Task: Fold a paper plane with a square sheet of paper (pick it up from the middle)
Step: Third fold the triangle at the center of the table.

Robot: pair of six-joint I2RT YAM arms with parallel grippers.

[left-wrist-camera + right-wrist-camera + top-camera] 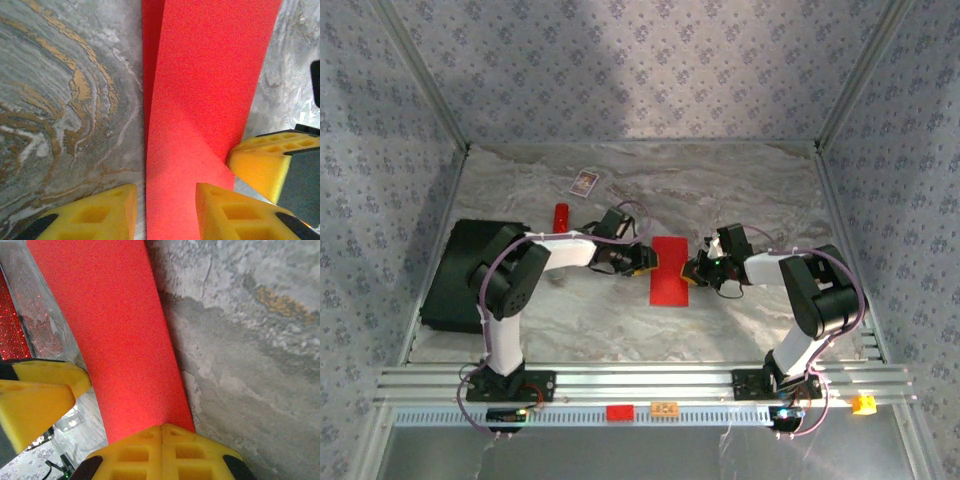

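Paper sheet (pixel 670 270): likely light, limp; pinch edge between claw tips | left claw (pixel 165 195) spread astride it | right claw (pixel 162 429) pressed together.

- Close on both flanks of red sheet (pixel 670 270): left gripper (pixel 645 262), right gripper (pixel 692 272).
- Open table (pixel 740 190) beyond and in front.
- Far left: red stick (pixel 561 216), card (pixel 584 183), apparently flat black pad (pixel 455 275).

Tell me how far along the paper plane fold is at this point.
Done: the square sheet of paper already lies creased into a narrow strip. In hand: the right gripper is shut on its edge, apparently holding a flap raised, while the left gripper straddles the strip with jaws open. Left: nose folds, wings and centre crease; no pointed dart shape yet.
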